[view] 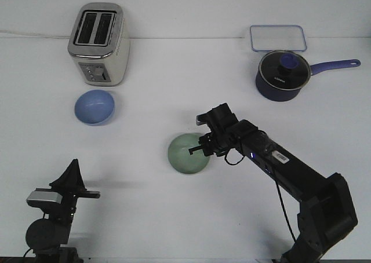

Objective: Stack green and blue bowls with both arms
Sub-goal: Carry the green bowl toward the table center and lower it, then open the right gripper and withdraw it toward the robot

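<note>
The pale green bowl (pixel 184 157) sits near the middle of the table. My right gripper (pixel 200 148) reaches in from the right and is shut on the bowl's right rim, with one dark finger (pixel 193 150) lying over the bowl's inside. The blue bowl (pixel 94 107) stands upright and apart at the left, just in front of the toaster. Low at the front left my left gripper (pixel 73 168) rests well short of the blue bowl, its fingers meeting in a single point with nothing between them.
A cream toaster (pixel 98 44) stands at the back left. At the back right are a dark navy saucepan (pixel 282 75) with a glass lid and a long handle, and behind it a clear rectangular container (pixel 277 38).
</note>
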Robot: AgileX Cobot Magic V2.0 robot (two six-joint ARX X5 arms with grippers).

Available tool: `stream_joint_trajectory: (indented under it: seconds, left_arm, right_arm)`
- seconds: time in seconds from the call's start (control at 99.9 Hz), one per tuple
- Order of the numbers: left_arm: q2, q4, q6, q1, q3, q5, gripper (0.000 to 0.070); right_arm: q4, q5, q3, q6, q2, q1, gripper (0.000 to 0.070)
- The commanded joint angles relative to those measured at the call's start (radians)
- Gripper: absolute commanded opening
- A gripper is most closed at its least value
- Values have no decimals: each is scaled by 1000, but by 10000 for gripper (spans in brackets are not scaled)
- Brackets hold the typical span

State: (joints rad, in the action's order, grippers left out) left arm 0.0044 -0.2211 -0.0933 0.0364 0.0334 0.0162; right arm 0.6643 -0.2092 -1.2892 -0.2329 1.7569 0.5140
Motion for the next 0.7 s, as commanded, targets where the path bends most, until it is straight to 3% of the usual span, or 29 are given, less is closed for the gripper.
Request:
stream_joint_trajectory:
  seconds: [0.0,0.07,0.19,0.26,0.691]
  left_arm:
    - [-1,-11,-2,-2,-19,-1,10]
    - [-1,-11,-2,-2,-19,-1,10]
    - [-1,-11,-2,-2,-19,-1,10]
    - [-1,-11,-2,-2,-19,-1,10]
    - [-1,-11,-2,-2,-19,-1,10]
  right_arm:
    - [-7,-2,-12,-6,26,10,13]
    - [-6,-1,-12,-7,26,10,89]
    - [-6,-1,-12,-11,26,9,344]
    - [-6,-1,-12,-13,24,8,431]
    - [-5,2,-15,33,-119,-72,448]
